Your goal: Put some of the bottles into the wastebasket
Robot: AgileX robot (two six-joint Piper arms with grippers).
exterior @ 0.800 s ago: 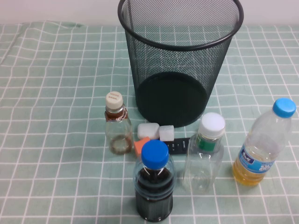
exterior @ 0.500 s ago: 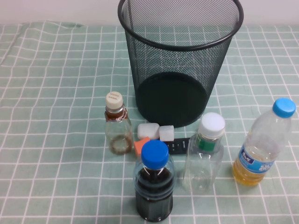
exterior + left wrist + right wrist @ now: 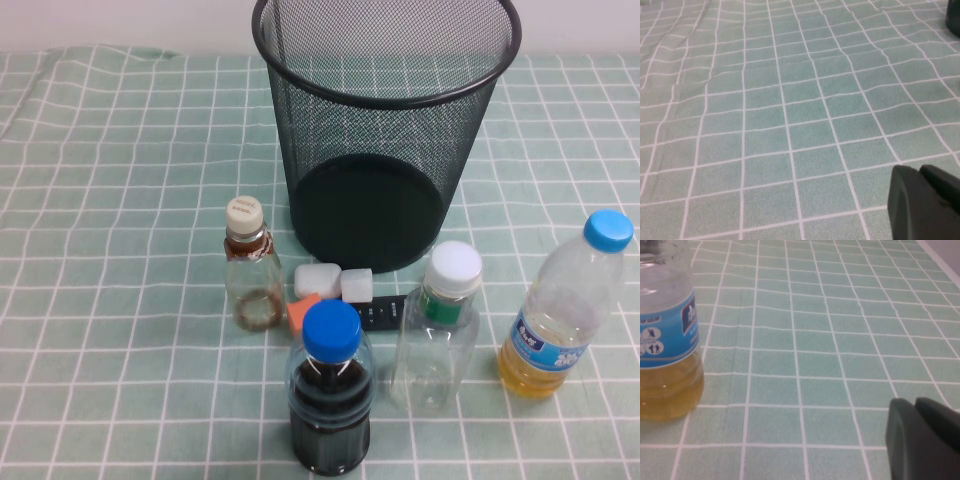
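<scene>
The black wire-mesh wastebasket stands upright at the back middle of the checked cloth. The small slim bottle with a cream cap and brown neck label stands in front of it to the left. The bigger squarish bottle with a white cap and green neck band stands in front to the right. Both bottles are upright and untouched. Neither arm shows in the high view. My left gripper is shut and empty, low over bare cloth. My right gripper is shut and empty, low over the cloth beside the yellow-liquid bottle.
A blue-capped bottle of dark liquid stands at the front middle. A blue-capped bottle of yellow liquid stands at the right, also in the right wrist view. Two white cubes, an orange block and a black object lie between the bottles.
</scene>
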